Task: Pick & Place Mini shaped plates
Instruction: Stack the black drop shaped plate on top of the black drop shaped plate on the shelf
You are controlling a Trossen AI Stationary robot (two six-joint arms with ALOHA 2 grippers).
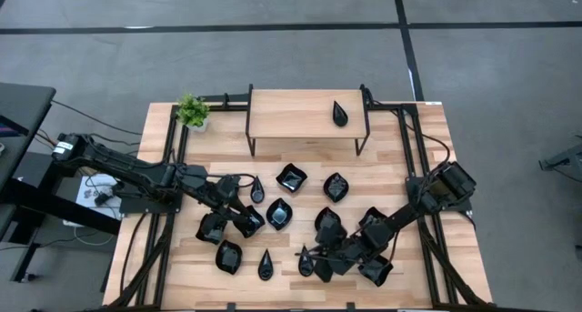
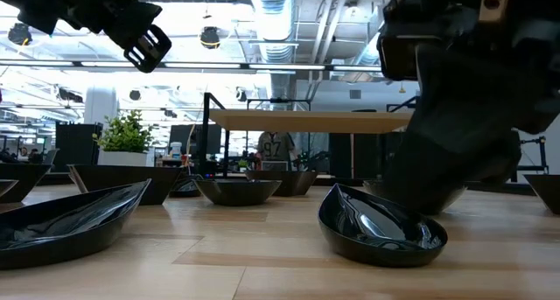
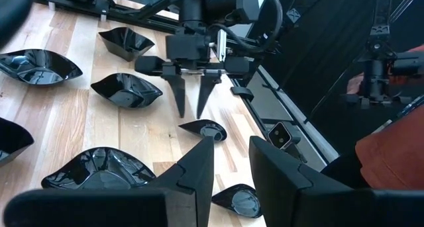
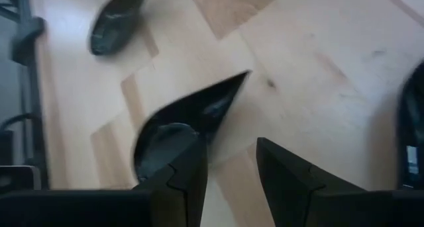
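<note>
Several glossy black mini shaped plates lie scattered on the wooden table (image 1: pixel 382 166). My right gripper (image 1: pixel 311 254) is open and slants down over a teardrop plate (image 4: pixel 192 114) near the front edge. Its fingertips (image 3: pixel 182 113) stand just above that plate's round end, and nothing is between them. Another teardrop plate (image 1: pixel 265 264) lies to its left. My left gripper (image 1: pixel 245 216) hangs open above a cluster of plates (image 1: pixel 223 228) at centre left, well clear of the table in the low view (image 2: pixel 144 42). It holds nothing.
A low wooden shelf (image 1: pixel 307 115) stands at the far side with one teardrop plate (image 1: pixel 339 113) on it. A small green potted plant (image 1: pixel 192 111) sits at the far left corner. Black frame rails (image 1: pixel 414 166) run along both sides. Bare wood (image 1: pixel 373 171) shows right of centre.
</note>
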